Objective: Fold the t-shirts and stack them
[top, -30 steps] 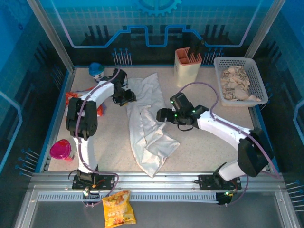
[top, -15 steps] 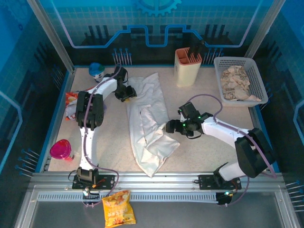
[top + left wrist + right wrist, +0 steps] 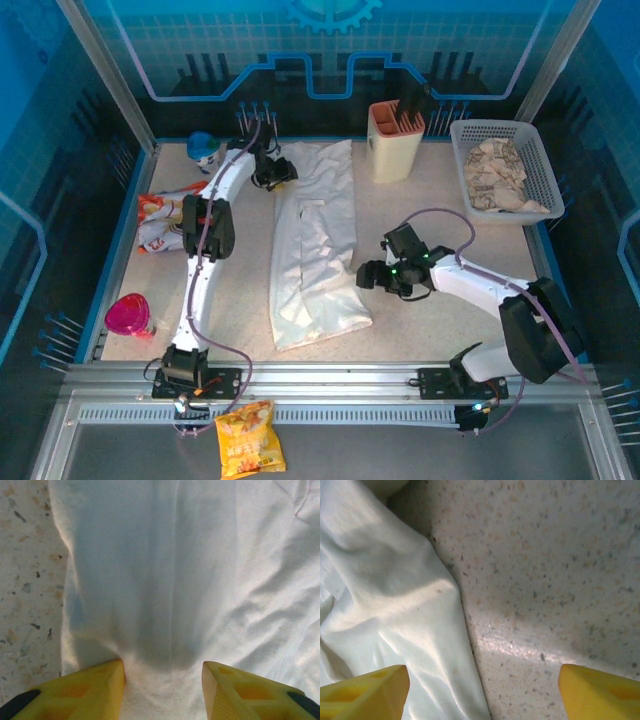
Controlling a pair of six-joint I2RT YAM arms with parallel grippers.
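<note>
1. Left gripper (image 3: 162, 667): part open over the t-shirt, not clamped on it. In the left wrist view the cloth gathers between the yellow fingers (image 3: 90, 690) and creases run away from them.
2. Right gripper (image 3: 482, 675): jaws wide apart, nothing between them but bench (image 3: 240, 290) and the shirt's edge. It hangs low over the bench.
3. T-shirt, place: it starts at the left gripper, which is part open at its left edge near the far end, and runs from there toward the arm bases as one long narrow band. Its near right edge lies just left of the right gripper, partly under that gripper's left finger.
4. T-shirt, state: white, flat along most of its length, rumpled at the near end beside the right gripper.
5. Done, as I judge it: the shirt is drawn out straight and narrow, possibly doubled lengthwise; I cannot tell how many layers there are.
6. Left to do: smooth the near end, fold across the length into a compact packet, then stack. Stacking is not yet begun. I put the task at an early stage.
</note>
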